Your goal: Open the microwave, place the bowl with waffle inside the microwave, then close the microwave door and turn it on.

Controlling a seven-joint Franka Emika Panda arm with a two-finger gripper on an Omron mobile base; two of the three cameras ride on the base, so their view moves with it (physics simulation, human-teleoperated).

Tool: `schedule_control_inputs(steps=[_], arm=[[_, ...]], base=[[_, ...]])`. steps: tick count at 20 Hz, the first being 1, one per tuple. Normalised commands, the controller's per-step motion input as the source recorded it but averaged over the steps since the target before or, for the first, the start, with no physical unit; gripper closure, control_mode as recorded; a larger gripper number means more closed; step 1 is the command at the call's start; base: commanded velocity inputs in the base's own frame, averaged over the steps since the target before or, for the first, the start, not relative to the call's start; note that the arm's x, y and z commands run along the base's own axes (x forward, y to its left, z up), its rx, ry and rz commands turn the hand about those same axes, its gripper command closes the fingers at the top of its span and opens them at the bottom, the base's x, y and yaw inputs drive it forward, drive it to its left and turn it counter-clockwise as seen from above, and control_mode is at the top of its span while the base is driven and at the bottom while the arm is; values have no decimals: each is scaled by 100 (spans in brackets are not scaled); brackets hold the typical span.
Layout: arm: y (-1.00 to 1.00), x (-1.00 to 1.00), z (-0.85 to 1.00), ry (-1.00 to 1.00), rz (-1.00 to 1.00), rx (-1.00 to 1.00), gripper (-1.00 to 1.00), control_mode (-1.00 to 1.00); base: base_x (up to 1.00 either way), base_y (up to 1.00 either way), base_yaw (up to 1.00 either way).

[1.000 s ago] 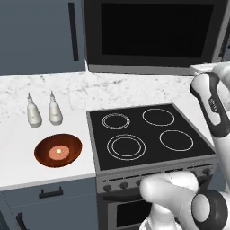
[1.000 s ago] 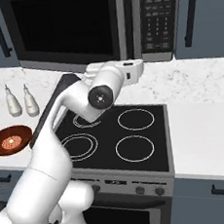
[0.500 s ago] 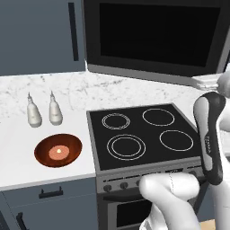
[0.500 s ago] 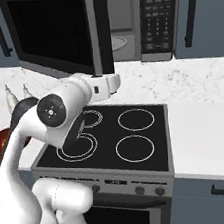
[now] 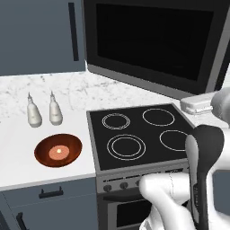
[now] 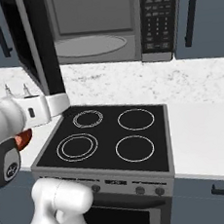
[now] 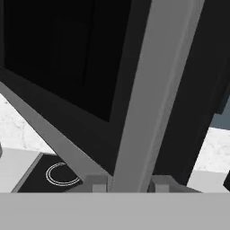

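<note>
Microwave door point(image 6: 38, 48) swung wide since a second ago — edge sits between your fingers point(image 7: 92, 182), grasp unclear. Bowl point(image 5: 58, 150) next — far left on counter point(image 5: 18, 161).

Microwave point(image 6: 124, 22) hangs above the far edge of the stovetop point(image 6: 109, 139); its door point(image 5: 155, 42) stands swung out to the left. Left of the stovetop, on the counter point(image 5: 18, 166), the bowl point(image 5: 58, 150) holds the waffle point(image 5: 59, 151). Two bottles point(image 5: 43, 110) stand behind it.
</note>
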Motion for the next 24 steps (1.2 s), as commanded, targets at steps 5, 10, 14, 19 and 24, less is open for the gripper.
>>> schedule_control_inputs(steps=[5,10,14,19,24], arm=[[63,-100,9,14,-5,1,-100,-100],[-4,-100,27,13,0,14,-100,-100],[-21,-96,34,26,0,28,-100,-100],[-63,-33,19,43,0,42,-100,-100],[-70,15,-11,21,0,28,-100,-100]], base=[[0,0,0],[0,0,0],[0,0,0],[0,0,0],[0,0,0]])
